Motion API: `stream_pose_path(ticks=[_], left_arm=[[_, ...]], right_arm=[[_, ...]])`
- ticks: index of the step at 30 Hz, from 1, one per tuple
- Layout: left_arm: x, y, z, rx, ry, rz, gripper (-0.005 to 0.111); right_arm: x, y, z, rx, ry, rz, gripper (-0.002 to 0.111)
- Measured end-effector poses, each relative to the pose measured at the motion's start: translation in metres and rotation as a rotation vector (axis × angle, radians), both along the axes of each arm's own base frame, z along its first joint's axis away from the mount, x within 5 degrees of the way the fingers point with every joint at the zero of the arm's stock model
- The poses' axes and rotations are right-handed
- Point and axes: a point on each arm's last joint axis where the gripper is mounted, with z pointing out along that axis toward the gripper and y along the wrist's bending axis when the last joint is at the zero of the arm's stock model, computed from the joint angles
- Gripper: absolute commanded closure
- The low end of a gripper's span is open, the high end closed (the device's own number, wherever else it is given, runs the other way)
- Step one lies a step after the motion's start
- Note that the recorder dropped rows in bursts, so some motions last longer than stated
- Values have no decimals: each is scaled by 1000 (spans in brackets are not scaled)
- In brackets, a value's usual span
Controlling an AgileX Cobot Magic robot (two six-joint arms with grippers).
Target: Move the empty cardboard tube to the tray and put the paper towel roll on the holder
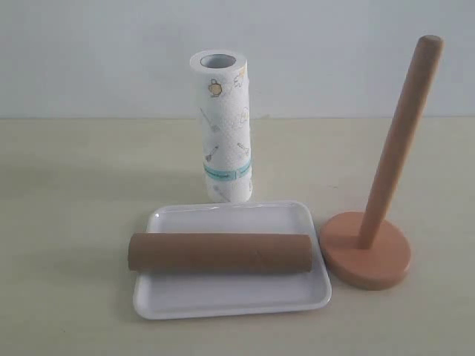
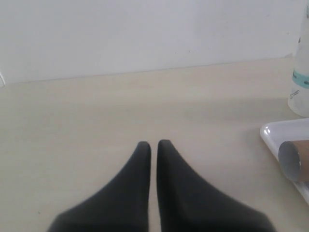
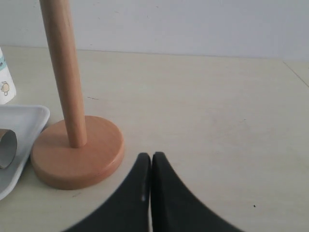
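Beige tabletop (image 1: pixel 67 222), white wall (image 1: pixel 74 52). Cardboard tube (image 1: pixel 220 253) across tray (image 1: pixel 230 302), apart from left gripper (image 2: pixel 153 144) (clenched, empty). Right gripper (image 3: pixel 151 155) clenched nr holder (image 3: pixel 77 154). Ext. view only: paper towel roll (image 1: pixel 224 126) whole.

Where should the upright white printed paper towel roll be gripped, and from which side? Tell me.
Probably the top rim of the white printed paper towel roll, from above: it stands upright with its core open upward, so one finger fits inside, one outside.
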Motion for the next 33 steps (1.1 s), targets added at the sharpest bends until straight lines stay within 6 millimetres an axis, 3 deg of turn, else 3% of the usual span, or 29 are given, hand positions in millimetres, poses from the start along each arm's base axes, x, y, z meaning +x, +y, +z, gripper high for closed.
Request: stream_pose_path(ticks=[9,15,21,26,33], left_arm=[[0,-2,33,-5,-361,-24,103],[2,-2,45,-29,-372,-25,103],[19,-3,71,-33,-338,-28,103],[34,-4,85,-36,-413,-41,103],[34,-5,100,-39,-576,-56,103]], right_arm=[[0,0,0,0,0,0,108],[0,0,0,0,0,0,108],[0,0,0,0,0,0,108],[0,0,0,0,2,0,108],[0,0,0,0,2,0,108]])
